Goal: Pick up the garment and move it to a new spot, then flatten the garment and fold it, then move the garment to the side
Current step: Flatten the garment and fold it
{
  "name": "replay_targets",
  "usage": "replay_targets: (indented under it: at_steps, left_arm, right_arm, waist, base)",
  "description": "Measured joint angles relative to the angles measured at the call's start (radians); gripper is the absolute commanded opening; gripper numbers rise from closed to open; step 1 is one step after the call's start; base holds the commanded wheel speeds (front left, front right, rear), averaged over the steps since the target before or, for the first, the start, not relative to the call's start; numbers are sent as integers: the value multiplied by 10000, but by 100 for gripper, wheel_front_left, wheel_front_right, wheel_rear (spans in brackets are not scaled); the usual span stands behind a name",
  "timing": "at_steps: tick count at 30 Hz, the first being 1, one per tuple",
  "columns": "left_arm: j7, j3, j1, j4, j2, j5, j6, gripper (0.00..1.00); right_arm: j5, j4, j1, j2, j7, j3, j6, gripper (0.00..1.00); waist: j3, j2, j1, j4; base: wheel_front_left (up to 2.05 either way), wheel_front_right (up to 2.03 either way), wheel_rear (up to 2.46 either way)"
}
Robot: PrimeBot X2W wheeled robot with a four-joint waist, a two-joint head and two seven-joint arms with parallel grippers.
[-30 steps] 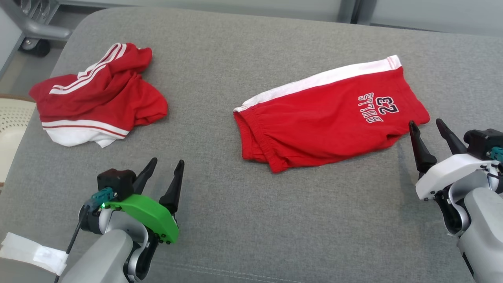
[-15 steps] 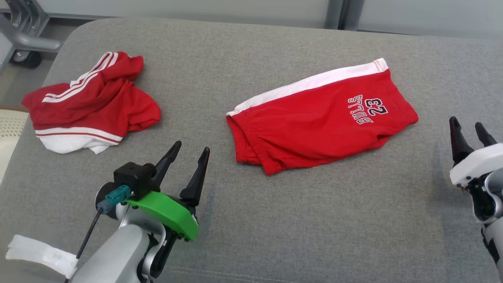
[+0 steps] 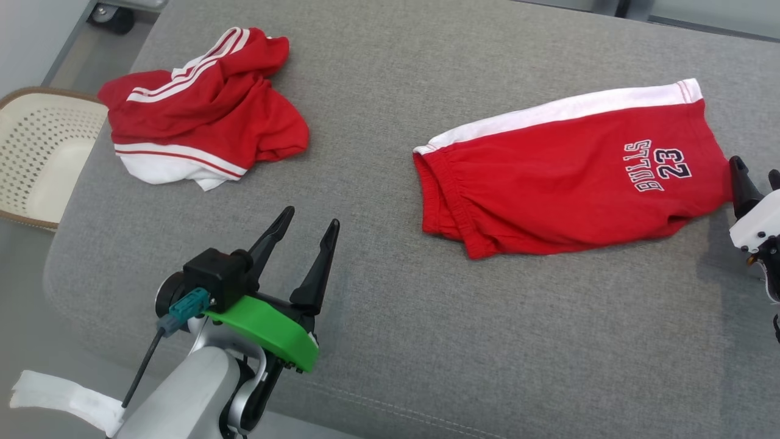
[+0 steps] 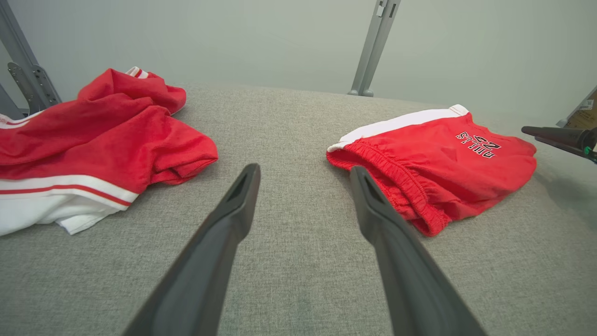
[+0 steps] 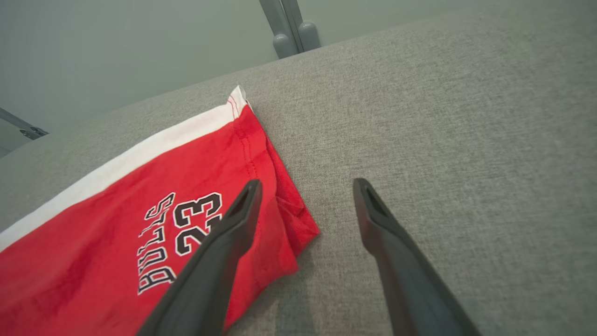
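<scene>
Shifted since a second ago: the head view as a whole, a camera move, bringing a perforated cream basket [image 3: 36, 152] into view at the left beside the cushion; the garments lie as before.

Item 1, red shorts [image 3: 567, 183]: white side stripe, "BULLS 23" lettering, laid flat and doubled over on the grey fabric cushion [image 3: 426, 335], right of centre, elastic waistband toward the middle, leg hem toward the right edge.

Item 2, crumpled red-and-white garment [image 3: 201, 116]: bunched in a heap at the far left of the cushion, well apart from the shorts.

Item 3, left gripper [image 3: 310, 216]: green-shelled wrist, jaws spread wide, holding nothing. It stands above bare cushion at the near edge, between the two garments and touching neither.

Item 4, right gripper [image 3: 755, 167]: white-shelled wrist, jaws spread wide, holding nothing, placed just beside the leg hem of the shorts. In the right wrist view one finger lies over the hem corner by the lettering and the other over bare cushion; contact with the cloth cannot be told.
</scene>
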Motion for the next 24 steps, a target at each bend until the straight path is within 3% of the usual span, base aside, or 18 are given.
replay_targets:
  at_steps: [8,9,11,12,24]
  left_arm:
    - [-27,439,329,-261,-23,79,81,100]
    - [-27,468,354,-263,-25,81,81,100]
    - [-27,545,381,-276,-50,92,82,100]
    - [-27,585,422,-309,-56,94,82,100]
    - [-27,1223,933,-412,-268,123,88,100]
  right_arm:
    - [-38,477,-174,0,441,307,-2,100]
    - [-38,520,-257,-29,504,332,0,96]
    - [-38,606,-349,-52,518,370,13,35]
    - [-36,644,-384,-46,545,372,17,0]
    - [1135,713,-424,608,826,-236,433,0]
  waist:
    - [327,-1,0,625]
    - [356,0,0,655]
    - [374,0,0,681]
    - [367,0,0,669]
    - [99,0,0,99]
  base:
    - [0,0,0]
    - [0,0,0]
    - [0,0,0]
    - [0,0,0]
    - [0,0,0]
